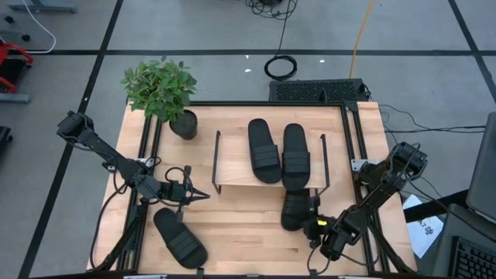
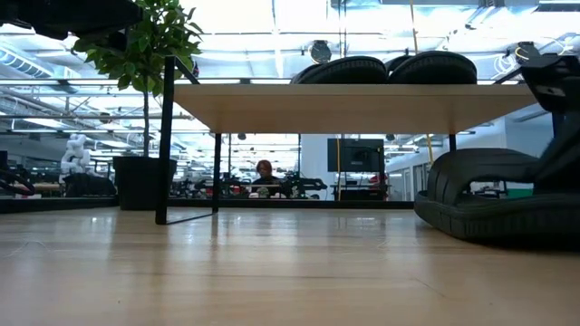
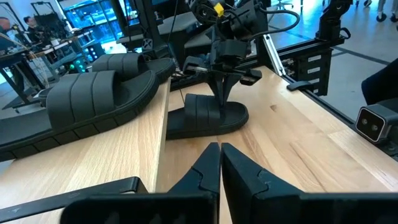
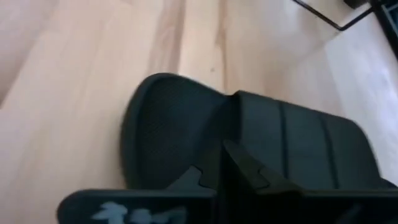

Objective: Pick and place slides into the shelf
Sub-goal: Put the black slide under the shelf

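Slide (image 1: 295,208) on counter (image 1: 248,232), just in front of shelf (image 1: 232,174); right end effector (image 1: 310,219) closed beside strap, empty. Left end effector (image 1: 203,195) closed, empty. Risk: if strap grip is thin, slide may swing, catch shelf edge.

Illumination is even and bright across the overhead view; the tabletop (image 1: 232,225) reads clearly, with only soft, short shadows beneath the shelf (image 1: 232,167) and beside the plant (image 1: 159,87). The source appears diffuse and overhead. In the low view, ceiling fixtures and windows behind the shelf (image 2: 349,107) are overexposed, so the slide (image 2: 494,195) at the right shows as a dark, backlit form; the near tabletop is soft, out of focus. The left wrist view is sharp at mid-distance, with straight edges bowing toward the frame borders. The right wrist view is blurred throughout, the slide (image 4: 249,143) showing little surface detail and the wood washed pale.
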Robot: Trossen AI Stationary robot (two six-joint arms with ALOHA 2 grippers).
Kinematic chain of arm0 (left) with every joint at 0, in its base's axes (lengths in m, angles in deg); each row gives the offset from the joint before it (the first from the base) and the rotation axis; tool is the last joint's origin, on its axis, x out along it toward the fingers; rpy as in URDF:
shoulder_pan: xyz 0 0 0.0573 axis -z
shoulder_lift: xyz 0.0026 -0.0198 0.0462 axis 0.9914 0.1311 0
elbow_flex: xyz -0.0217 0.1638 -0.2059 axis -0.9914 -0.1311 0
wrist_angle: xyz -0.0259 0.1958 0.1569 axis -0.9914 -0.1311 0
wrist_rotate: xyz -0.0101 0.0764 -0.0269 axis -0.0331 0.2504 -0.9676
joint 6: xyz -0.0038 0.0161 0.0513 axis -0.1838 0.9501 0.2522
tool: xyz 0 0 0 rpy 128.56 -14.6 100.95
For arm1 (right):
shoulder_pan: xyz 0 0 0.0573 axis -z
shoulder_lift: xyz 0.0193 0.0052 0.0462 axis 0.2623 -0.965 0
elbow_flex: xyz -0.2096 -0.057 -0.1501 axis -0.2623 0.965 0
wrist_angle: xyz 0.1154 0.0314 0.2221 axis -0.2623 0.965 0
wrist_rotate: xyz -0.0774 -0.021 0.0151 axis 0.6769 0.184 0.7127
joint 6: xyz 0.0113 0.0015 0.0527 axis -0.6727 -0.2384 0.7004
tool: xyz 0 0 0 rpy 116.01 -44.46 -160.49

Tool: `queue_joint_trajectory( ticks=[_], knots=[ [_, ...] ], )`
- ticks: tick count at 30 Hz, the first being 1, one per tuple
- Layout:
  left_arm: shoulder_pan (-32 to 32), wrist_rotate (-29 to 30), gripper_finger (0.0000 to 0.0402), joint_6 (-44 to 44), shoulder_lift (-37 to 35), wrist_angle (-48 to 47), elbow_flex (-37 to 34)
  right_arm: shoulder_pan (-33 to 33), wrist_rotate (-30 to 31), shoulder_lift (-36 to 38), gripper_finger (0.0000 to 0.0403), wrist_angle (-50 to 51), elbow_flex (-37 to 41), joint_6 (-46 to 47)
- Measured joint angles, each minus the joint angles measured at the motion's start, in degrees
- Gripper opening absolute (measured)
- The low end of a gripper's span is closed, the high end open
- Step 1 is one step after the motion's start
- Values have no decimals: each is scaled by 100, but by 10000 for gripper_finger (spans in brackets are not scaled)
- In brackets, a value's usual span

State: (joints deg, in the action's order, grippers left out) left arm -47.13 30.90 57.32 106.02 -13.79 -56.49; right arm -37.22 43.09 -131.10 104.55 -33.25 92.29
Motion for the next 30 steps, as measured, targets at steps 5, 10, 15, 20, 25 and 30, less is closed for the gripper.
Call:
queue_joint_trajectory(
  ticks=[5, 10, 15, 20, 25, 30],
  knots=[
    [0, 0, 17, -1, 0, 0, 0, -99, -56, -8, 6, -6, 13, -108],
    [0, 0, 17, -18, -2, 0, 0, -206, 526, -8, 8, -541, -22, -832],
    [0, 0, 17, 5, -2, -2, 0, -349, 621, -1, 8, -1301, -366, -2375],
    [0, 0, 17, 7, -2, 0, 0, -362, 470, -3, 1, -1168, -407, -2602],
    [0, 0, 17, -37, -2, 0, 0, -347, 384, 33, 13, -1172, -407, -2450],
    [0, 0, 17, -37, -2, 0, 0, -345, 279, 257, 64, -881, -409, -2262]
  ],
)
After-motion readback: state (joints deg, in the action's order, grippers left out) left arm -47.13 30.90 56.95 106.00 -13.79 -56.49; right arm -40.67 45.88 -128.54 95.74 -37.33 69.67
